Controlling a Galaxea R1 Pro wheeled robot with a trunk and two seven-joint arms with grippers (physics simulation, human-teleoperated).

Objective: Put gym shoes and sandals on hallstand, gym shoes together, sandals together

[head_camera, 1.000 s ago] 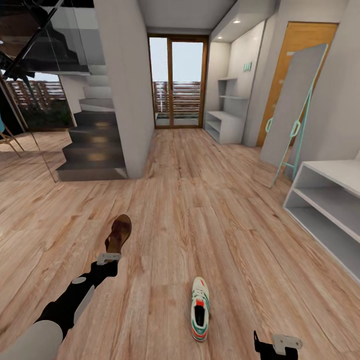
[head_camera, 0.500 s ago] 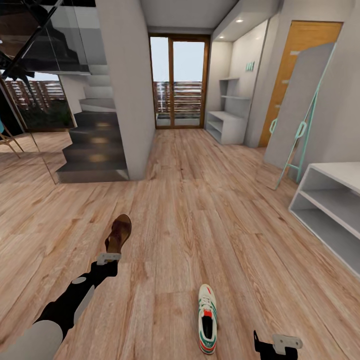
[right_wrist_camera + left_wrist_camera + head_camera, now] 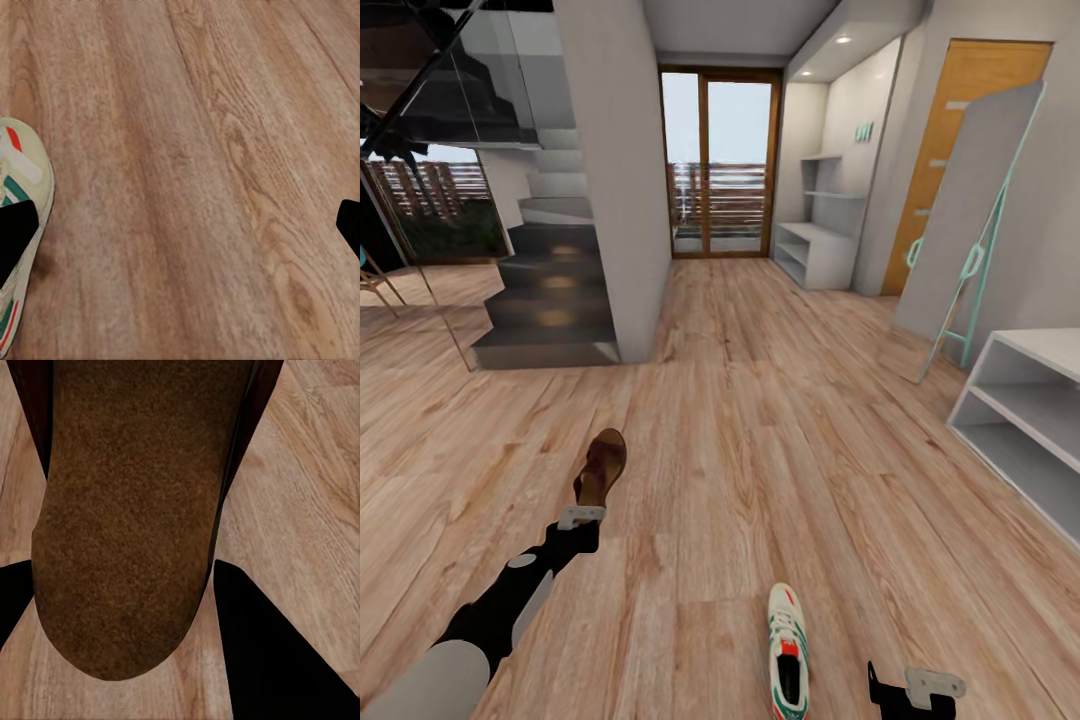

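Between left fingers, brown sandal.

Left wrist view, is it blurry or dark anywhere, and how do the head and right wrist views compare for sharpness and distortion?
Left wrist view: the brown leather sandal sits so close that it shows as soft grainy texture, with black unlit gripper fingers at the edges. Head view: evenly lit, wide-angle bending at the borders, the white sneaker with green stripes cut off by the frame. Right wrist view: wood-grain plank floor slightly soft, no glare.
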